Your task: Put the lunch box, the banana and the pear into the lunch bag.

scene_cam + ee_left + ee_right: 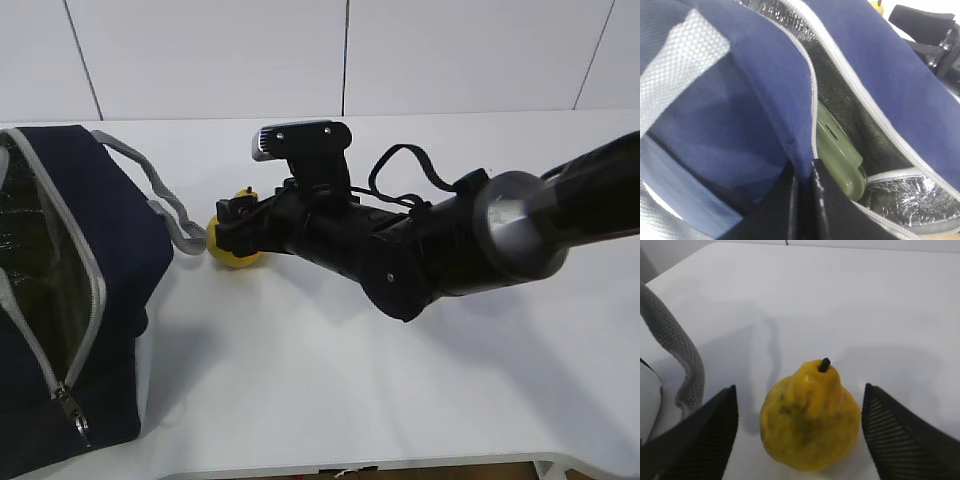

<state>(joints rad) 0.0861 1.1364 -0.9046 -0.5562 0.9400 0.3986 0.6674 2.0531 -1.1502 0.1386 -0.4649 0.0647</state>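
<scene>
Pear [810, 422] upright on table [865, 300] — stem up, right pincer [800, 432] spread around it, left pincer pinching lunch bag [765, 100].

probably a lab: bare white table [400, 400], panelled wall [300, 50].

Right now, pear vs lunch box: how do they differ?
Place: the pear stands out on the white table; the lunch box is already inside the lunch bag, on edge against the foil lining.
Look: the pear is rounded and yellow with a dark stem; the lunch box is flat and sage green.
Grip: the right gripper straddles the pear, open; nothing reaches for the lunch box.
</scene>
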